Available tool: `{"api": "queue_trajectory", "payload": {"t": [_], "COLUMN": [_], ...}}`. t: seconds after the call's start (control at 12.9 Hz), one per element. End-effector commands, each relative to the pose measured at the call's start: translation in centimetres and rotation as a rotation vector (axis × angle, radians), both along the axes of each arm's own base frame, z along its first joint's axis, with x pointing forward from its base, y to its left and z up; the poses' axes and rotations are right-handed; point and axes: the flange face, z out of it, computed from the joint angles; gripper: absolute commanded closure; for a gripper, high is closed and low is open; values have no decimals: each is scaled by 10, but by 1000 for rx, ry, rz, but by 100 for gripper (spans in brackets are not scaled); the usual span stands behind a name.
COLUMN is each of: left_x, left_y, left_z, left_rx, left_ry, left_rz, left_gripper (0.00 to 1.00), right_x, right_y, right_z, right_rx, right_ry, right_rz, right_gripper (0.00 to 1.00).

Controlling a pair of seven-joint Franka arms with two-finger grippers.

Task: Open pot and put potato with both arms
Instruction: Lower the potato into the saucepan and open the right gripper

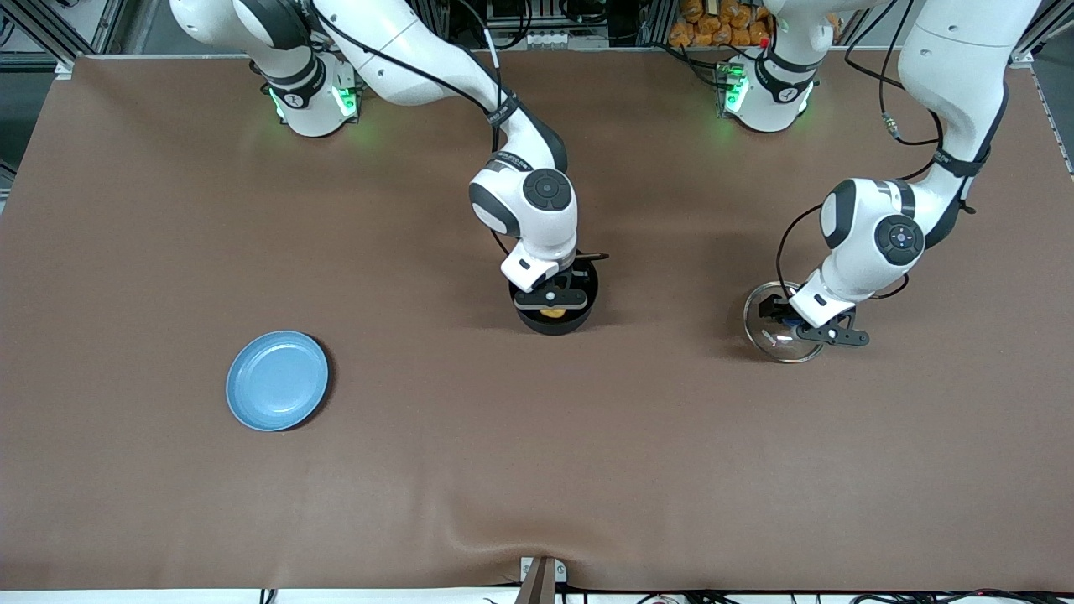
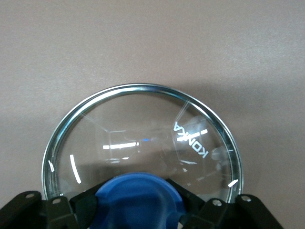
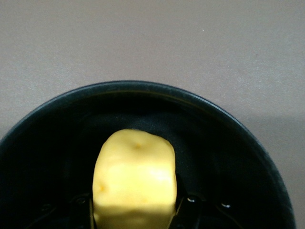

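Note:
The black pot (image 1: pixel 579 317) stands open in the middle of the table, its handle mostly hidden under my right arm. My right gripper (image 1: pixel 551 300) is down in the pot's mouth, shut on the yellow potato (image 1: pixel 551 313). In the right wrist view the potato (image 3: pixel 135 176) sits between the fingers of the right gripper (image 3: pixel 135 217), inside the pot's rim (image 3: pixel 143 87). My left gripper (image 1: pixel 782 319) is shut on the blue knob (image 2: pixel 138 200) of the glass lid (image 1: pixel 776 340), low at the table toward the left arm's end. The lid (image 2: pixel 143 129) fills the left wrist view under the left gripper (image 2: pixel 138 212).
A flat light-blue plate (image 1: pixel 277 380) lies toward the right arm's end, nearer the front camera than the pot. Brown cloth covers the table. A small bracket (image 1: pixel 541 579) sits at the table's near edge.

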Motion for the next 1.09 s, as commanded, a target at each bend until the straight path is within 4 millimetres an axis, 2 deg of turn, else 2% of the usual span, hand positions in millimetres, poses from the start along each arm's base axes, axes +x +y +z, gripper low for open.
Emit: {"api": "queue_trajectory", "payload": {"t": [0.0, 0.08, 0.16, 0.23, 0.39, 0.54, 0.78, 1.01], "left_x": [2, 2, 4, 4, 5, 7, 8, 12], "left_y": [-4, -6, -4, -3, -2, -6, -8, -8], "left_z": [-3, -3, -2, -4, -1, 6, 11, 39], "left_rx": [-14, -14, -13, -15, -15, -16, -18, -11], "left_ry": [-21, -21, -24, -23, -29, -41, -49, -86], "left_rz": [-3, -5, -4, -1, 7, 4, 0, 21], "left_gripper": [100, 100, 54, 1, 0, 0, 0, 0], "right_x": [4, 4, 4, 5, 10, 19, 17, 15], "right_y": [5, 4, 5, 4, 2, -4, -13, -38], "right_z": [0, 0, 1, 2, 13, 40, 113, 194], "right_rx": [-5, -6, -4, -4, 5, 16, -4, -29], "right_ry": [-23, -24, -25, -25, -28, -38, -21, 1], "right_rz": [8, 6, 4, 2, -6, -14, -30, -64], "right_gripper": [53, 32, 0, 0, 0, 0, 0, 0]}}
